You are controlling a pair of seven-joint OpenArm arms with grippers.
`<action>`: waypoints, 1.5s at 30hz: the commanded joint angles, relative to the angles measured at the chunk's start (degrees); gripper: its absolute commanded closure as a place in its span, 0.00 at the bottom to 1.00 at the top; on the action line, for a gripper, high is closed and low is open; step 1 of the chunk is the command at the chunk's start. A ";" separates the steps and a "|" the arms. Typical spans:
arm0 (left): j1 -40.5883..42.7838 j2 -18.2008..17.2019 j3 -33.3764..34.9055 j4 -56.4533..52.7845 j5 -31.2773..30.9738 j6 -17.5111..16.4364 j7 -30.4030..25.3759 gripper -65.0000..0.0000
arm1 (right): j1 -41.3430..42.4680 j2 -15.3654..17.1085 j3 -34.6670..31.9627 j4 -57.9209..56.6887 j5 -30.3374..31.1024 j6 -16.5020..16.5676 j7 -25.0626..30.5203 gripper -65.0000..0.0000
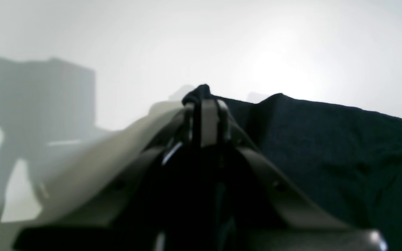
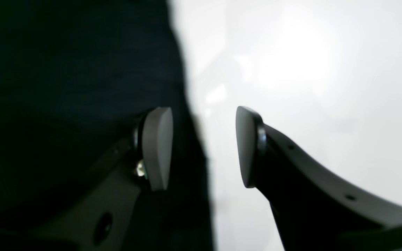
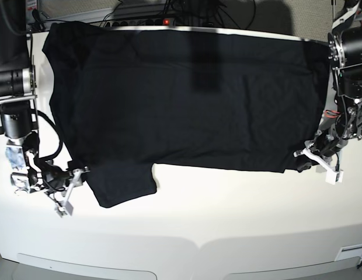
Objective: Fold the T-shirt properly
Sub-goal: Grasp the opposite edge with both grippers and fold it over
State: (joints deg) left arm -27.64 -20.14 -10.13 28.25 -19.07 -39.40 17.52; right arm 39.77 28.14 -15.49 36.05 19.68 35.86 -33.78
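The black T-shirt [image 3: 187,99] lies spread flat, plain side up, across the white table [image 3: 228,221], one sleeve [image 3: 122,184] pointing toward the front. At the right in the base view, my left gripper [image 3: 302,162] is shut on the shirt's lower corner. In the left wrist view a pinch of black cloth shows at the tips of the left gripper [image 1: 206,104], and the T-shirt [image 1: 326,146] stretches away to the right. My right gripper [image 2: 202,146] stands open at the edge of the T-shirt [image 2: 65,87], one pad [image 2: 157,146] over cloth, the other over bare table.
Cables and a power strip [image 3: 140,22] run along the table's back edge behind the shirt. Both arm bases stand at the table's sides. Bare white tabletop stretches from the shirt's front edge to the table's front rim.
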 commanded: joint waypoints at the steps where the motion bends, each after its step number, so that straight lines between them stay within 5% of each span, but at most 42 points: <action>1: -0.79 -0.68 0.11 0.33 1.05 0.35 0.83 1.00 | 2.08 0.35 0.24 0.57 -0.33 0.15 0.98 0.54; 9: -0.76 -0.68 0.11 0.33 1.07 0.35 0.87 1.00 | 1.95 -1.62 0.24 0.57 -8.81 -1.99 3.08 0.54; 28: -0.76 -0.68 0.11 0.33 1.07 0.35 0.85 1.00 | 1.27 -1.68 0.24 -8.81 -10.95 -2.19 14.38 0.63; 36: -0.76 -0.68 0.11 0.33 1.07 0.35 0.92 1.00 | 1.11 -1.66 0.24 -8.81 -10.95 -2.19 14.12 1.00; 45: -0.81 -0.72 0.11 0.35 -1.90 0.37 0.83 1.00 | 2.34 -1.60 0.24 -7.78 -10.67 -1.92 15.93 1.00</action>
State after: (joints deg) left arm -27.57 -20.16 -10.11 28.23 -21.32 -39.20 17.93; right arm 39.70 25.58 -15.44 27.14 8.88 33.93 -18.92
